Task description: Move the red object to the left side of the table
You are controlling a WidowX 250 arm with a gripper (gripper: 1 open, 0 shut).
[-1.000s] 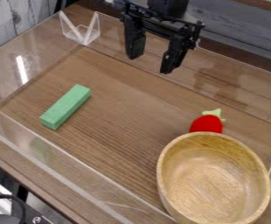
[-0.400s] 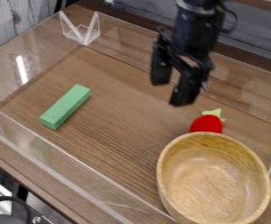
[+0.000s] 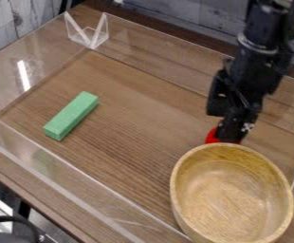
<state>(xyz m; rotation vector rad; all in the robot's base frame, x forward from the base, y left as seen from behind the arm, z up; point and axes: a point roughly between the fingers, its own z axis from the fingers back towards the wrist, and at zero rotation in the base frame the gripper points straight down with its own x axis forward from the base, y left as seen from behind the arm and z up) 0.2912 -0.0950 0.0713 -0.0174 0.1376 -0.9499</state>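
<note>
One arm upright, gripper (image 3: 234,112) pointing down, jaws apart above red object (image 3: 221,136)

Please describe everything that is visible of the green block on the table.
The green block is a plain, elongated rectangular piece in one bright green colour, with a matte surface like painted wood or foam. It lies flat on the brown wood-grain table, on the picture's left side, its long axis running diagonally. It lies close to the clear acrylic wall but apart from it. Only the tabletop touches it.
</note>
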